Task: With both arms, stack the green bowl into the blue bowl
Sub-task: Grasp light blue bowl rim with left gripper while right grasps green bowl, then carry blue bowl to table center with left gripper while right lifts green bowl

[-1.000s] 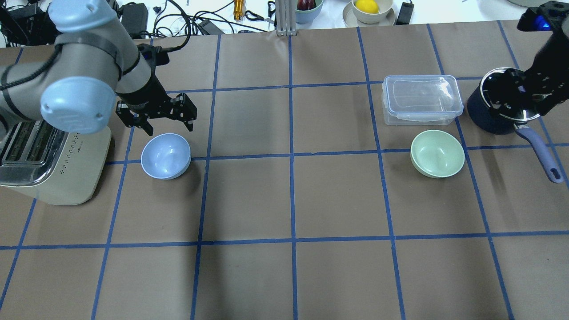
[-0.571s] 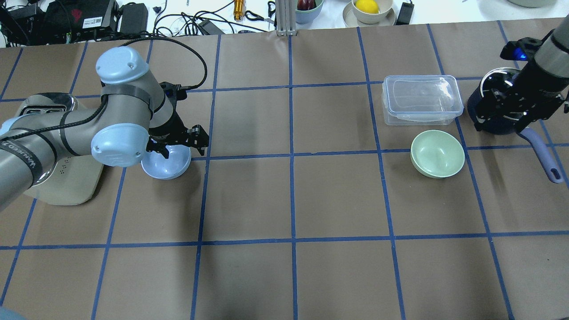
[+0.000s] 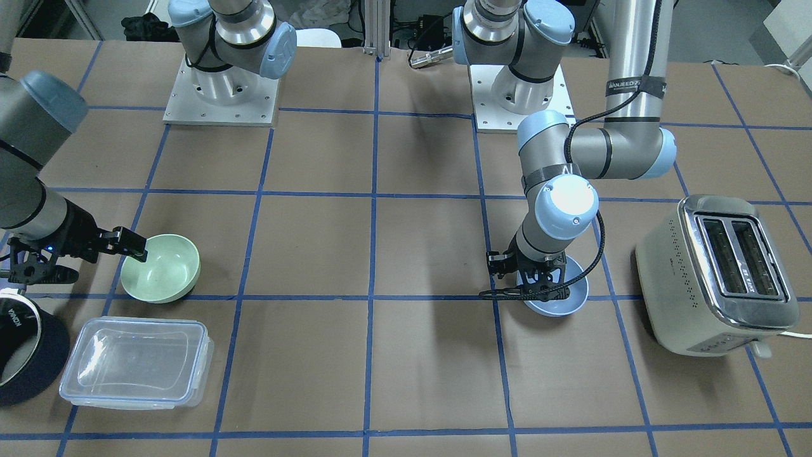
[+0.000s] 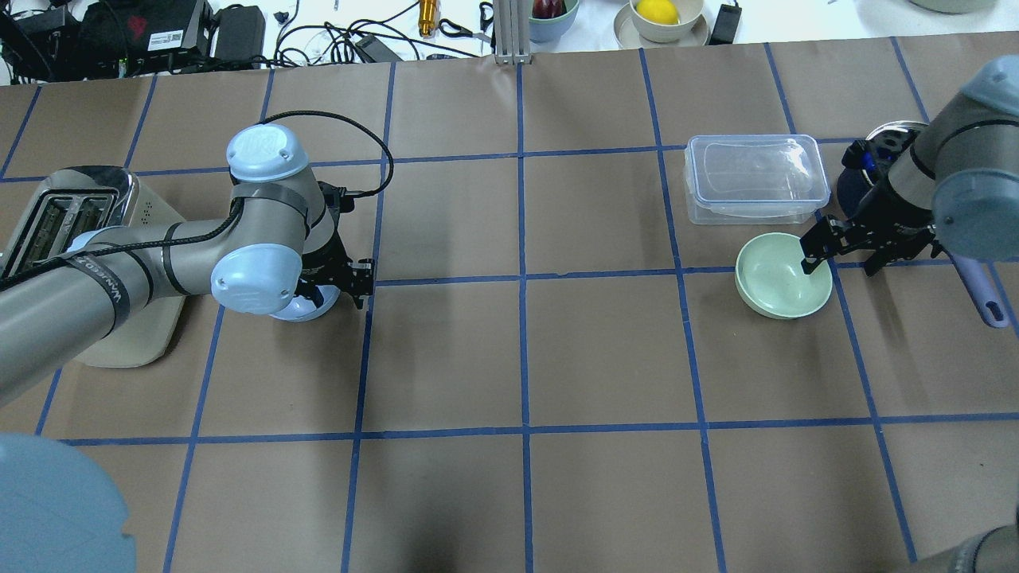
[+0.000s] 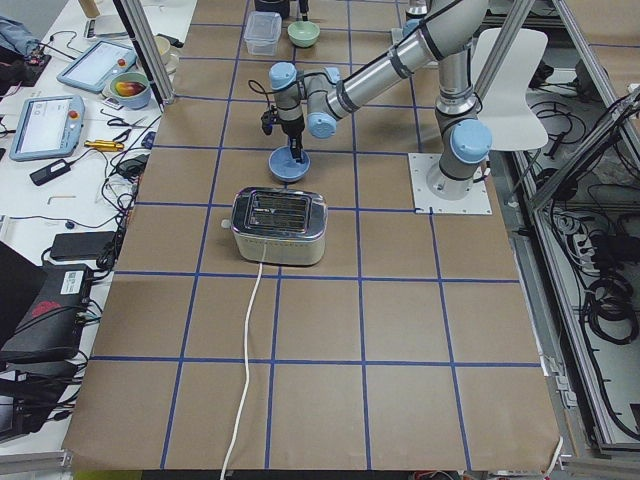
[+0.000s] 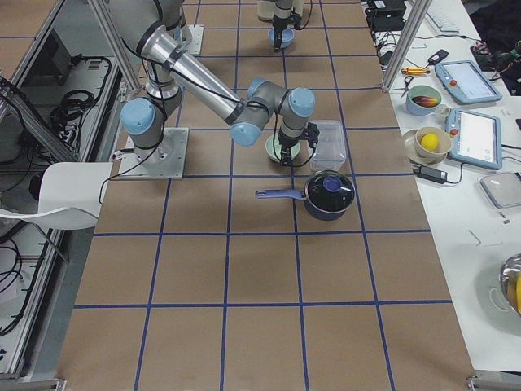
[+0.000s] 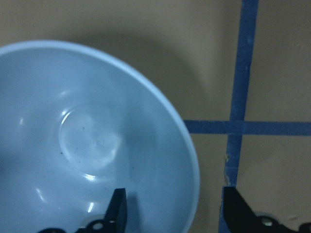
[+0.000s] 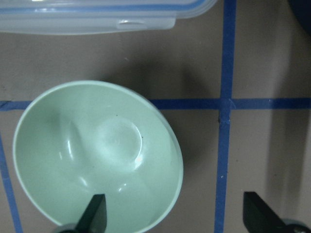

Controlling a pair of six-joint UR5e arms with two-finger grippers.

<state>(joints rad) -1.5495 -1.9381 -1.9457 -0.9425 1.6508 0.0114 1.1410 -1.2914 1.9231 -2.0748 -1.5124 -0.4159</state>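
Observation:
The blue bowl [image 4: 306, 309] sits on the table by the toaster, mostly hidden under my left arm in the overhead view; it also shows in the front view [image 3: 558, 303] and left wrist view [image 7: 87, 145]. My left gripper [image 4: 334, 286] [image 7: 173, 194] is open and low, one finger inside the bowl and one outside its rim. The green bowl [image 4: 776, 278] [image 3: 162, 270] [image 8: 97, 150] sits in front of the clear container. My right gripper [image 4: 842, 261] [image 8: 173, 195] is open, with one finger over the bowl's inside and one outside its rim.
A cream toaster [image 4: 72, 207] stands just left of the blue bowl. A clear lidded container [image 4: 752, 187] lies behind the green bowl. A navy saucepan [image 4: 856, 191] with a handle [image 4: 975, 286] stands under my right arm. Brown table with a blue tape grid [image 4: 521, 358].
My left gripper dropped from behind the blue bowl down over its rim. My right gripper moved from above the saucepan to the green bowl's right rim.

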